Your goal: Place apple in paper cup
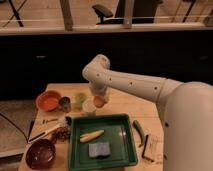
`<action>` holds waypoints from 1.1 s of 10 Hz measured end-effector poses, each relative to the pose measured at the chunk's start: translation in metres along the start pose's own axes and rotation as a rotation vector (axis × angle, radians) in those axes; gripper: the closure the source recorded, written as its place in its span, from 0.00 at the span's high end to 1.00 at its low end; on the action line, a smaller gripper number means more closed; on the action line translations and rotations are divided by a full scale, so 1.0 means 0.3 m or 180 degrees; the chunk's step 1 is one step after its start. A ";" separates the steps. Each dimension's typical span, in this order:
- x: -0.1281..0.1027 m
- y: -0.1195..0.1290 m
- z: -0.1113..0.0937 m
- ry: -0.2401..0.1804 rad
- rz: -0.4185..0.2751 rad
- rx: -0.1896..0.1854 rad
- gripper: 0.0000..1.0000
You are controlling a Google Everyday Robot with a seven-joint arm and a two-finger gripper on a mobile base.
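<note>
Gripper point(99, 98) closed around the apple point(99, 101), just beside the paper cup point(89, 105).

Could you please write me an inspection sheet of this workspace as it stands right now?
Surface: wooden table, crowded on its left and centre.
Job's things: apple at the gripper, beside the paper cup, not inside it.
Clutter: orange bowl, dark metallic cup, pale green cup, green tray holding a corn cob and a blue sponge, dark red bowl, green vegetable right of the tray.
Grippers: gripper low over the table at the apple, just right of the paper cup.
Cables: nothing seen.
Surroundings: dark counter front behind the table, office chair beyond it.
</note>
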State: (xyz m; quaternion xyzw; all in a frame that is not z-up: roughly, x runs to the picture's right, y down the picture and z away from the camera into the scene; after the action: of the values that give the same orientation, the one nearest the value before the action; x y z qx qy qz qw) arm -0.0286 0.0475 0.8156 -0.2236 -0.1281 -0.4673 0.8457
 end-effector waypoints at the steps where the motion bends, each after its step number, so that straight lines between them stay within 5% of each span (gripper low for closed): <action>1: -0.012 -0.018 0.001 -0.0008 -0.0038 0.0017 0.00; 11: -0.087 -0.213 0.004 -0.0033 -0.0382 0.0153 0.00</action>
State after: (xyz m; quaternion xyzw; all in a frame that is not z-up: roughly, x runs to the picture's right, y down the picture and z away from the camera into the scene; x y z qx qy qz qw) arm -0.0966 0.0375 0.8221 -0.1975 -0.1569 -0.5128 0.8206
